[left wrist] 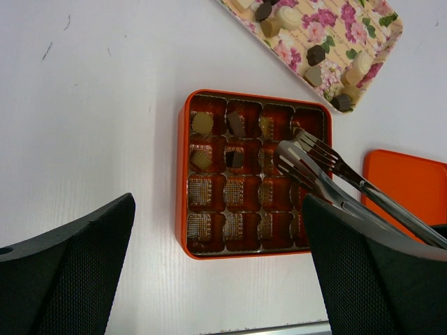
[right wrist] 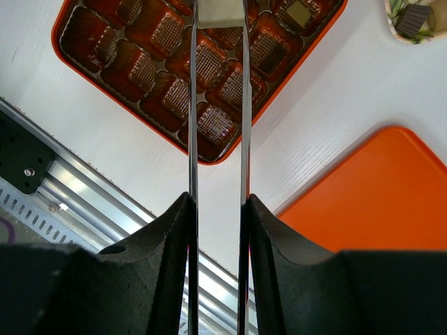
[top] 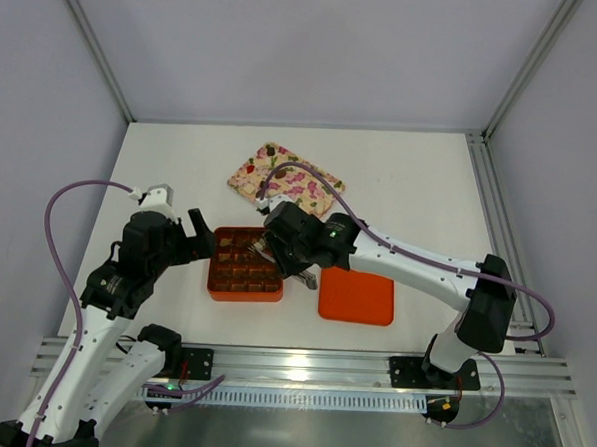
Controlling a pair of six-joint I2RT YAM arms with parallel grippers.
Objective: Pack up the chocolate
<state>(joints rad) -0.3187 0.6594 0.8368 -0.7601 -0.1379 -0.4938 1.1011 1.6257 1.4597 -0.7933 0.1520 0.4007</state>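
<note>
The orange gridded box [top: 215, 279] sits between my arms and also shows in the left wrist view [left wrist: 183, 174] and the right wrist view [right wrist: 73, 52]. A few chocolates [left wrist: 203, 123] lie in its far cells. More chocolates [left wrist: 316, 54] lie on the floral tray [left wrist: 293, 59] [top: 286, 178], which stands behind the box. My right gripper [right wrist: 216, 202] is shut on metal tongs [right wrist: 193, 105]. The tong heads [left wrist: 297, 157] hover over the box's right side, and I see a pale chocolate between them. My left gripper [left wrist: 216, 279] [top: 199, 240] is open and empty, just left of the box.
The orange lid [top: 357, 296] lies flat to the right of the box and also shows in the right wrist view [right wrist: 377, 195]. An aluminium rail [top: 301, 364] runs along the table's near edge. Grey walls enclose the table.
</note>
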